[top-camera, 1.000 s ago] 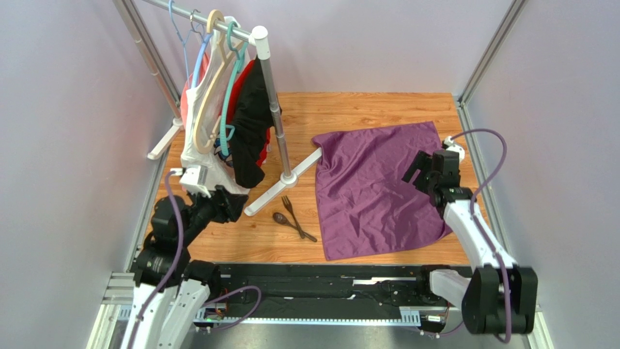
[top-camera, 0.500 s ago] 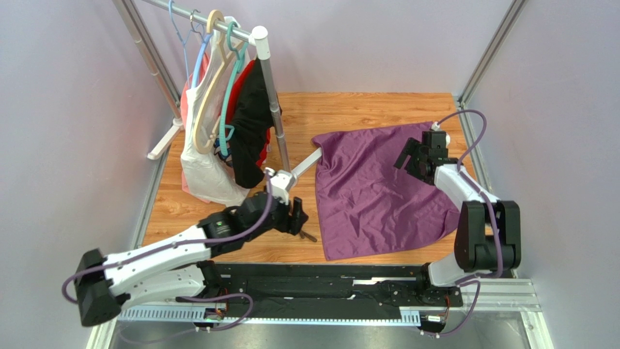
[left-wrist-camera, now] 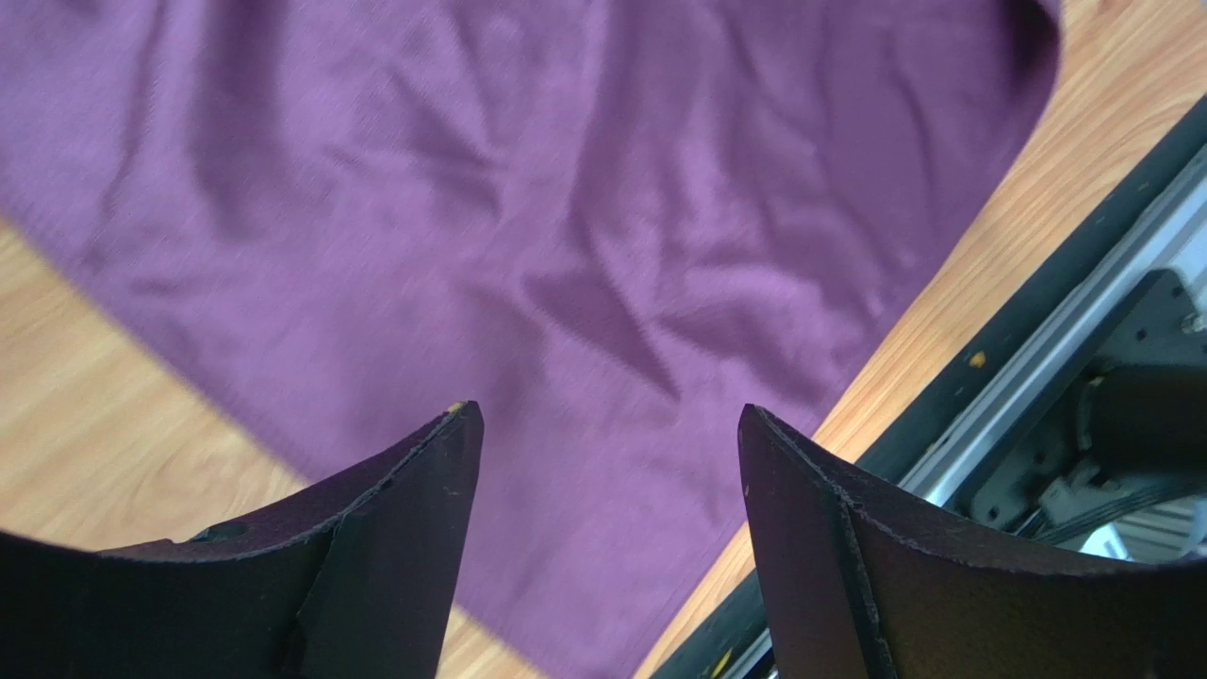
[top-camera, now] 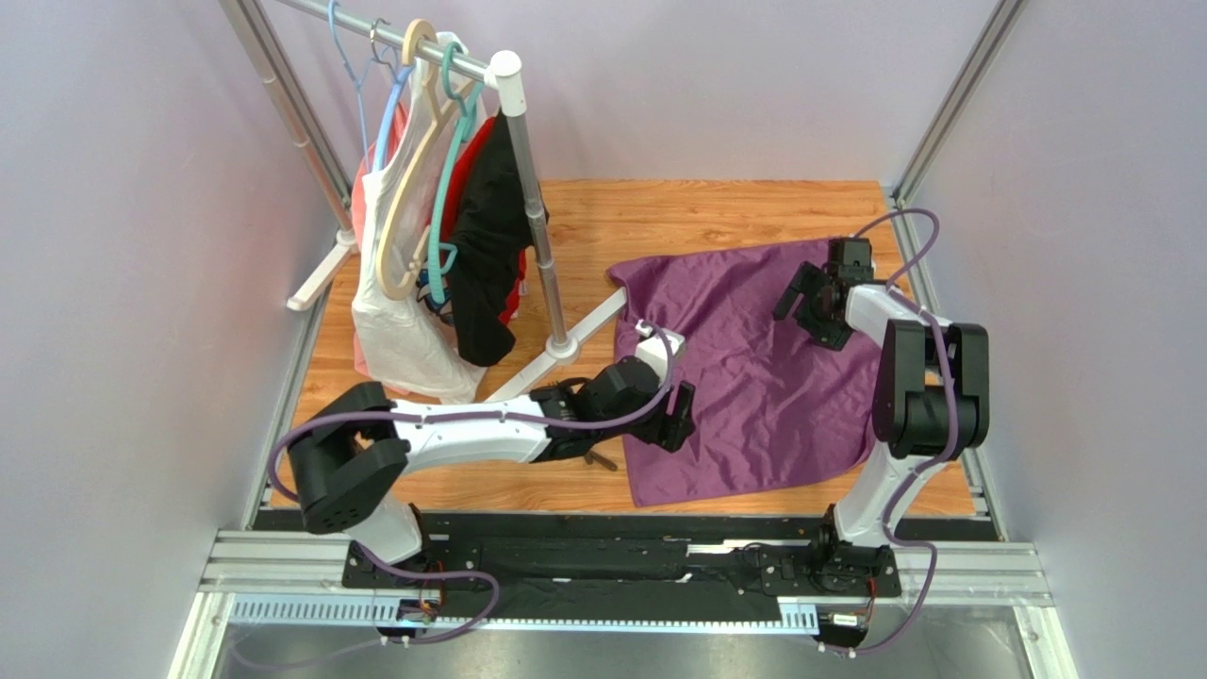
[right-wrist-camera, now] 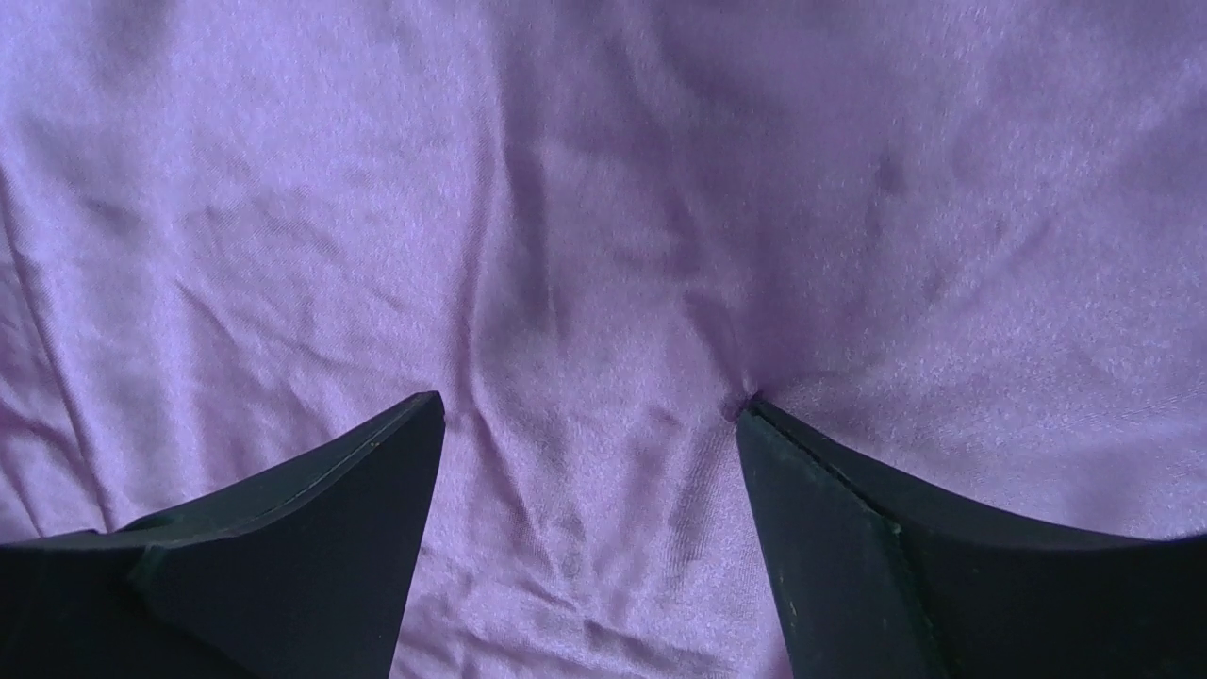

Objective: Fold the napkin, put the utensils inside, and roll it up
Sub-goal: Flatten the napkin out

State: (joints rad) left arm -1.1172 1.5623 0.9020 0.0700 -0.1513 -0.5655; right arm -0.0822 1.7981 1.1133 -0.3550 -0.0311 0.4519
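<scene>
My overhead view sits high above and behind the arm bases, looking down over the whole wooden table. My left wrist view looks down past the left gripper, from a little height, at the near side of the wrinkled plain purple square cloth, with bare table and the metal base rail alongside. My right wrist view, past the right gripper, is very close: cloth fills it. All three views share that cloth.
</scene>
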